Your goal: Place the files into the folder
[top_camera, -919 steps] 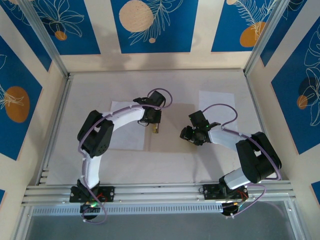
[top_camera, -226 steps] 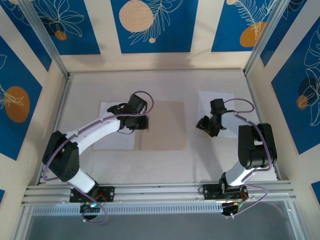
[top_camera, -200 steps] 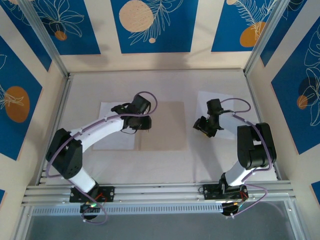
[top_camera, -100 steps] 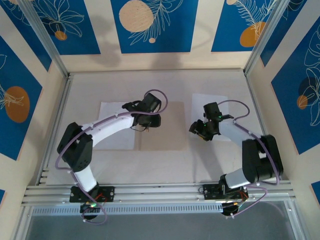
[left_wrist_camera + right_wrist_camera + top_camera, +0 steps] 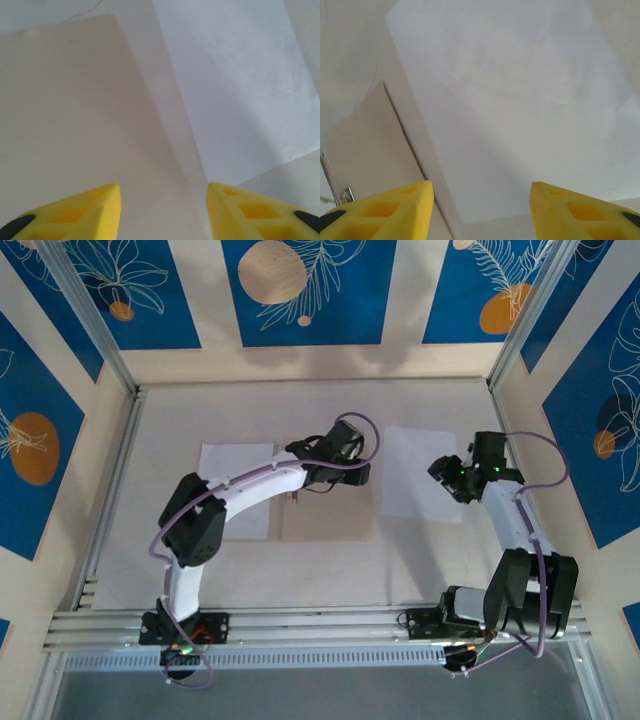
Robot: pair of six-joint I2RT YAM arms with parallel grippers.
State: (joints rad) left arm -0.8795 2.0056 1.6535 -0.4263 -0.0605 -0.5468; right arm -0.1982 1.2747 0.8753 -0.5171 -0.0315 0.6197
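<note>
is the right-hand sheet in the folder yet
Out: the right-hand sheet lies flat on the table beside the folder, not on it.

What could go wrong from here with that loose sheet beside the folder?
The loose sheet lies flat on the table, so the open right gripper might crumple it or miss its edge. Slid toward the folder, it could catch on the folder's edge. The left gripper, open above that edge, might also get in the way.

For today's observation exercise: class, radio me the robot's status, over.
Left gripper open, empty, over right edge of folder. Right gripper open, empty, above right sheet. That sheet flat on table, beside folder, not inside. No obstruction seen.
</note>
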